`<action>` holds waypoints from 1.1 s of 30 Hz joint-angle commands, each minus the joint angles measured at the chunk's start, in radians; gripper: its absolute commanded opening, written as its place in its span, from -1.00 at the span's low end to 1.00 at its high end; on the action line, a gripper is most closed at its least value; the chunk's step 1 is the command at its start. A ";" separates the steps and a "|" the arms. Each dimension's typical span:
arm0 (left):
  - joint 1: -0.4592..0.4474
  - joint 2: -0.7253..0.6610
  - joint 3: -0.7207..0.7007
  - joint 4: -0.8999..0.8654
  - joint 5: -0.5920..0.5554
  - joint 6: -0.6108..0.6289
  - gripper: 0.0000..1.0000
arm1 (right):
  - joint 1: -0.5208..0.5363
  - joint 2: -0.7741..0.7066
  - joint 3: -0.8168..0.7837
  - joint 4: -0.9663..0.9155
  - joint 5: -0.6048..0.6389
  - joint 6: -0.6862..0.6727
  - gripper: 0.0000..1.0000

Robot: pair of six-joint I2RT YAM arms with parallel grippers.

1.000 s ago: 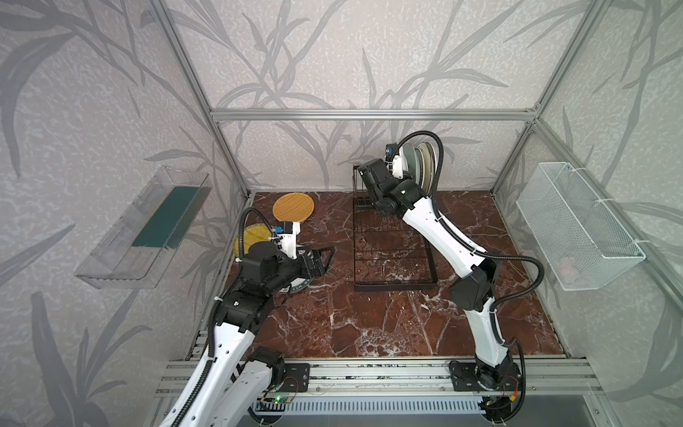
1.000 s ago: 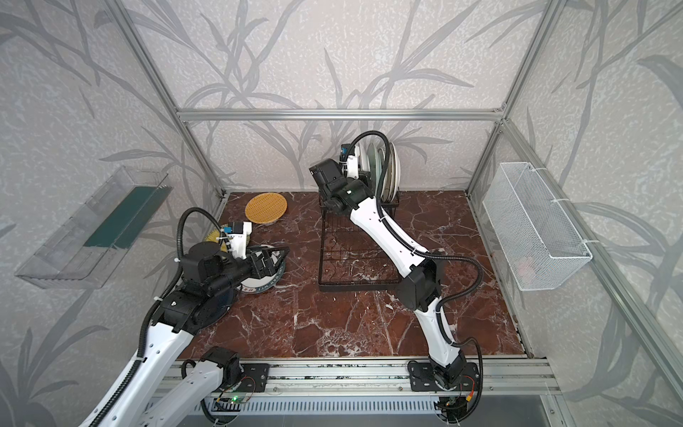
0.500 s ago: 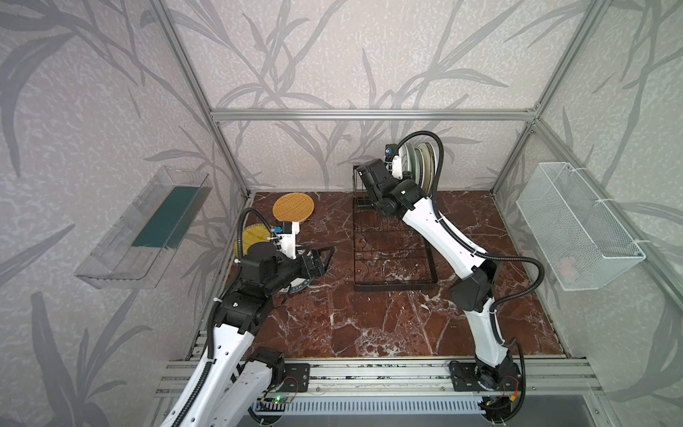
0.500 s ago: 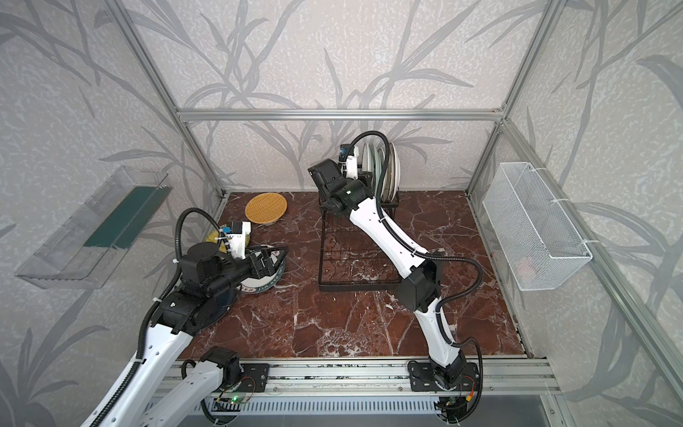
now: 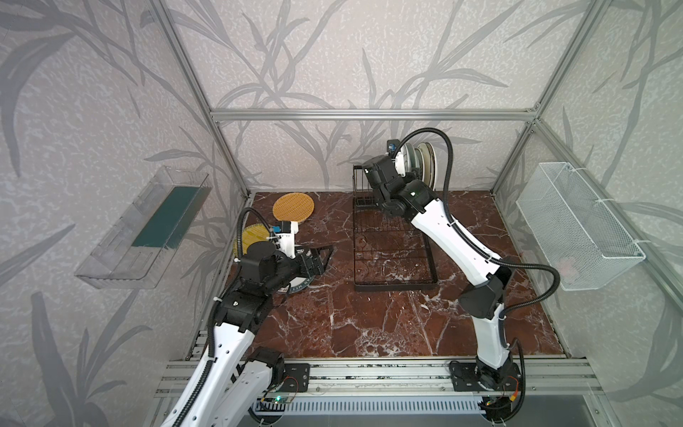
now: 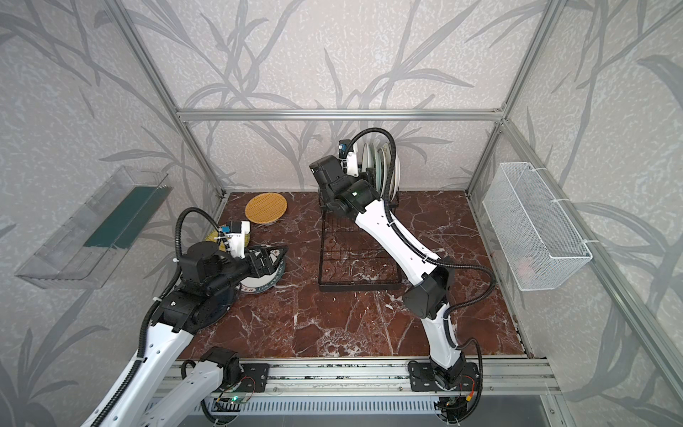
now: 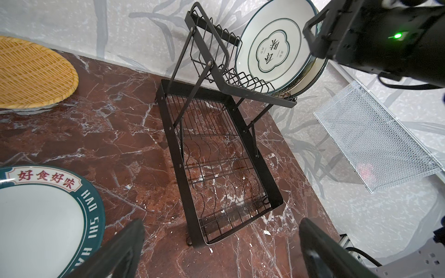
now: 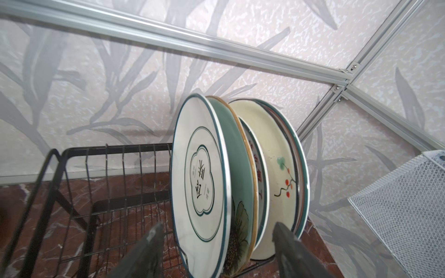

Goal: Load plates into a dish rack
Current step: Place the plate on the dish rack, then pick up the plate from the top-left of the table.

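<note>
— Dark blue plate lies flat nearest, then the teal-rimmed one, with the left gripper [image 7: 221,240] above it, jaws wide and empty. Beyond?
— Orange woven plate [image 5: 293,207] and yellow plate [image 5: 253,233], both flat. Farthest, the right gripper [image 8: 218,231] has just spread, releasing the emblem plate [image 8: 199,168] upright in the dish rack [image 7: 178,154].
— Four left, then.

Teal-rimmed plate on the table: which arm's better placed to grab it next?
Left. The left pincer, open, hovers right by the teal-rimmed plate; the right pincer is away at the dish rack, open beside the racked plates.
</note>
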 commanded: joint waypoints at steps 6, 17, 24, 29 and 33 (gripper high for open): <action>0.017 0.044 -0.009 0.009 0.014 -0.041 0.99 | 0.076 -0.382 -0.497 0.557 -0.185 -0.328 0.99; 0.034 0.198 -0.102 0.261 -0.052 -0.374 0.99 | 0.082 -0.870 -1.084 0.726 -0.547 -0.288 0.98; 0.072 0.453 -0.096 0.519 -0.160 -0.641 0.86 | 0.071 -0.955 -1.360 0.837 -0.694 -0.155 0.98; 0.093 0.649 -0.094 0.745 -0.226 -0.819 0.67 | 0.065 -0.965 -1.517 0.920 -0.918 -0.084 0.98; 0.127 0.759 -0.076 0.805 -0.325 -0.875 0.61 | 0.058 -0.941 -1.556 0.907 -1.002 -0.055 0.98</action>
